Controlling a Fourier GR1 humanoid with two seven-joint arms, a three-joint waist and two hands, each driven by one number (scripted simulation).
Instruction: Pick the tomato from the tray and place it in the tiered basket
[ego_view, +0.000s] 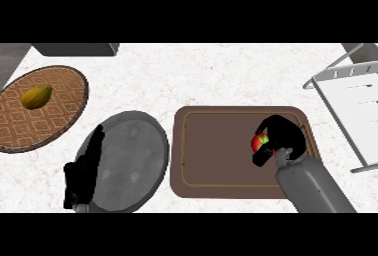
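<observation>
— Where is the tomato (259, 141)?

— On the brown tray (214, 165), a little right of the tray's middle. Only a red patch with a bit of green shows; the rest is covered by the right hand (279, 136).

— What are the fingers (264, 158) of that hand doing?

— They are curled round the tomato from above and from the right, so the fruit sits inside the black hand. Whether it is lifted off the tray or resting on it, I cannot tell. The grey forearm comes in from below the tray's lower right corner.

— And the left hand (80, 180)?

— Left of the tray, over the left edge of a grey round plate (136, 160) that lies just beside the tray. Its fingers are straight and pressed together, pointing up along the plate's rim, holding nothing.

— What else lies on the desk (214, 75)?

— Further left of the tray, beyond the plate, a patterned brown woven plate (52, 120) with a yellow fruit (36, 96) on it, perhaps a mango. Right of the tray, well apart from it, stands a white wire tiered basket (347, 105), cut off by the view's edge.
</observation>
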